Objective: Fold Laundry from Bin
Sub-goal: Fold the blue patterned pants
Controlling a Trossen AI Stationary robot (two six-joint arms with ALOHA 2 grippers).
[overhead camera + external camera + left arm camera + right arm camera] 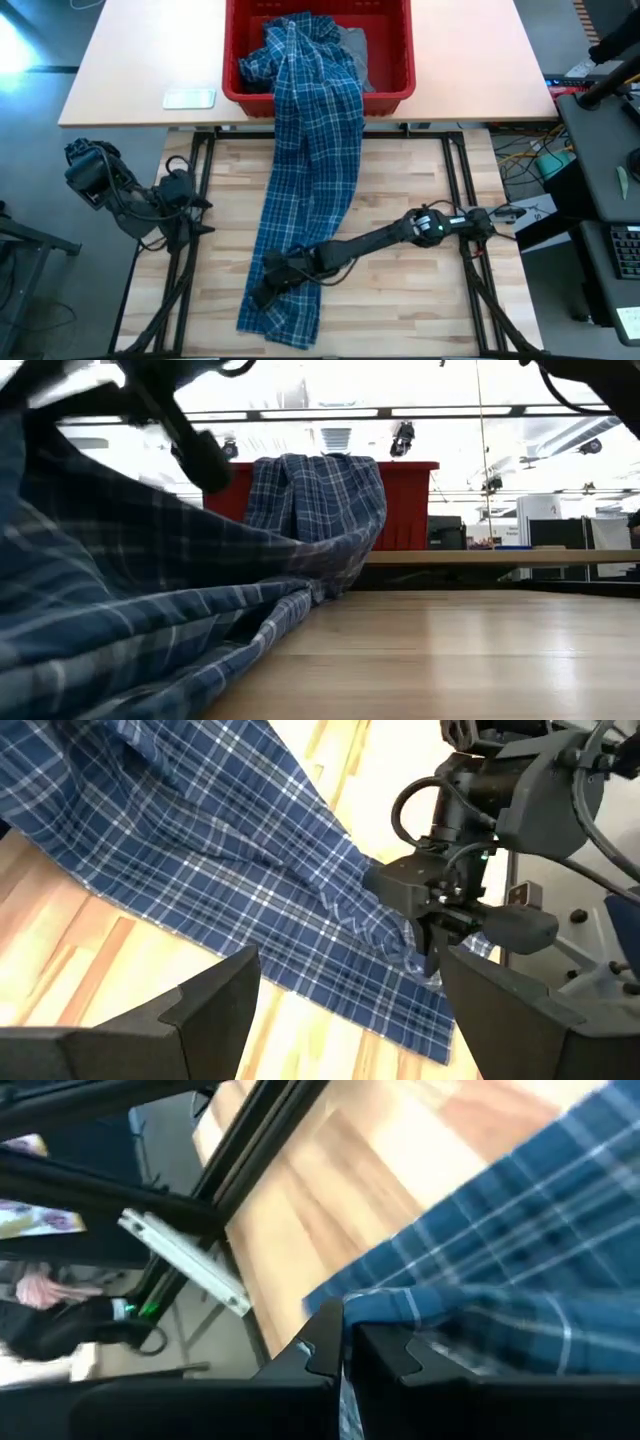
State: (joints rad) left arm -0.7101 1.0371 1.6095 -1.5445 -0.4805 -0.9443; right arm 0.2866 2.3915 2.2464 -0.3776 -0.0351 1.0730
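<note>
On table, 1 plaid shirt (305, 190), 1 red bin (318, 55), 2 arms

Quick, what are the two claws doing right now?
Left claw: open, holding nothing, above the table's left side.
Right claw: shut on the plaid shirt, which trails from the red bin across the table.

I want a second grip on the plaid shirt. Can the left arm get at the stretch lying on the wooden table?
Probably yes. The left hand waits open above the table's left side, and bare wood lies between it and the plaid shirt. The right hand is shut on the shirt's near end, so aim farther up.
</note>
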